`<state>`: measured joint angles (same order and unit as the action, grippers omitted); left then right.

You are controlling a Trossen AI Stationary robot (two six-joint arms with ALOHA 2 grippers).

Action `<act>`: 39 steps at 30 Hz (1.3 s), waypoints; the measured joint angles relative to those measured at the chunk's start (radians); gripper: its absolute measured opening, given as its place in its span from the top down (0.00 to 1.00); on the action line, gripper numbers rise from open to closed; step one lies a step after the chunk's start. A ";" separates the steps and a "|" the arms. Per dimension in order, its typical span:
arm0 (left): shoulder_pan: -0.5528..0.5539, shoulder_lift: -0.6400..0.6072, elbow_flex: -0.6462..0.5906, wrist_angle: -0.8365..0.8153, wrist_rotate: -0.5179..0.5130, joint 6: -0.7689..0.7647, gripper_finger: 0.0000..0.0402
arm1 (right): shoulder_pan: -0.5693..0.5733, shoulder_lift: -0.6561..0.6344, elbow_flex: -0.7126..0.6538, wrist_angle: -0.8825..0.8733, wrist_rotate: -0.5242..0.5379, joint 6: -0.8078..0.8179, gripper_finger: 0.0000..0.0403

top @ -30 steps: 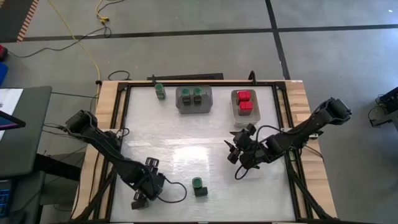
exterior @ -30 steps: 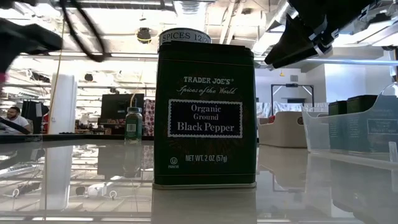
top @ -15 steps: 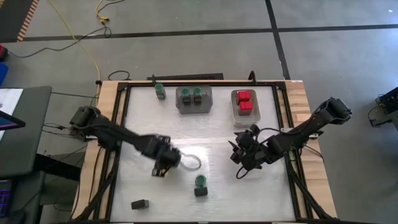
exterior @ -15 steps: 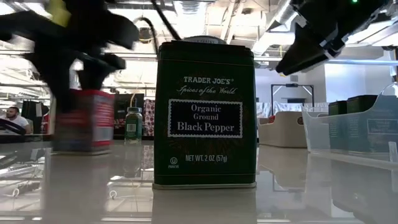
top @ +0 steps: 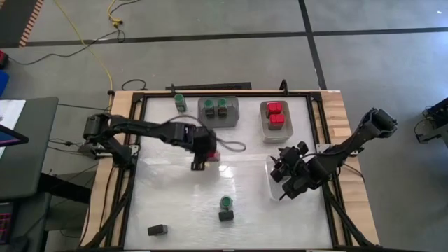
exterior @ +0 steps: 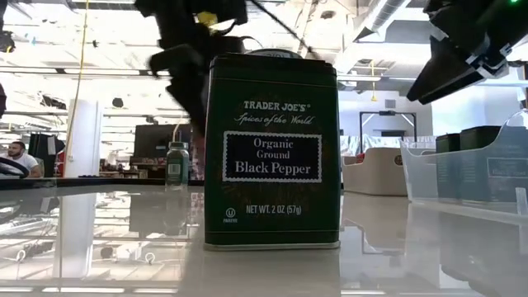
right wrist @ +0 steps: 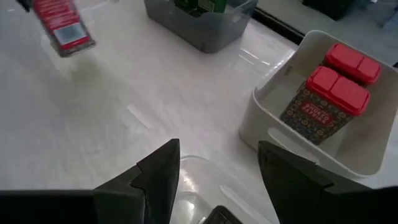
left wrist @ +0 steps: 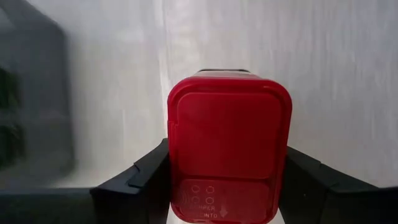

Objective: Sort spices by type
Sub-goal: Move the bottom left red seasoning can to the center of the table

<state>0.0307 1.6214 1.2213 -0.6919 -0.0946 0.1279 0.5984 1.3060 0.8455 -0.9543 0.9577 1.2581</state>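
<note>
My left gripper (top: 203, 155) hangs over the middle of the table, shut on a red-topped spice box (top: 215, 155), which also shows in the right wrist view (right wrist: 62, 26). My right gripper (top: 283, 172) hovers open above a clear tray (top: 271, 183) at the right, touching nothing. A dark Black Pepper tin (exterior: 272, 153) stands upright on its base near the front, a green-lidded jar (top: 225, 203) just behind it. Another green-lidded jar (top: 180, 102) stands at the far edge. A small dark block (top: 157, 229) lies at the near left. My left gripper pinches the red-topped box between its two fingers (left wrist: 146, 177), on two opposite sides just below the red lid (left wrist: 229, 134). The fingers slant down from the table's left. The box is lifted clear of the table and hangs tilted, lid end uppermost.
A grey tray (top: 234, 112) with two green-lidded jars and a white tray (top: 264, 120) with two red-topped boxes stand at the far side. The clear tray (exterior: 429, 177) holds dark blocks. The table has a raised black frame (top: 339, 112).
My left gripper has swept from the table's near left corner toward its middle and far side, turning as it went, carrying the red-topped box clear of the table; the small dark block stays where it was. My right gripper has drifted a little toward the right edge and rolled.
</note>
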 joint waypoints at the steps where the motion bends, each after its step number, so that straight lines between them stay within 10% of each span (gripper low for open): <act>1: 0.017 0.000 0.012 0.014 0.013 0.017 0.47 | 0.001 0.000 0.000 -0.001 0.002 0.001 0.39; 10: 0.108 0.005 0.142 0.045 0.056 0.080 0.46 | -0.006 0.000 0.000 -0.021 0.010 0.001 0.39; 24: 0.115 0.375 0.633 -0.189 0.115 0.137 0.46 | -0.007 0.001 0.000 -0.027 0.010 0.000 0.39; 39: 0.129 0.427 0.642 -0.228 0.112 -0.008 0.46 | -0.002 0.001 0.000 -0.032 0.000 -0.001 0.39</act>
<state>0.1598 2.0481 1.8630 -0.9198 0.0174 0.1204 0.5961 1.3067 0.8455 -0.9867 0.9573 1.2572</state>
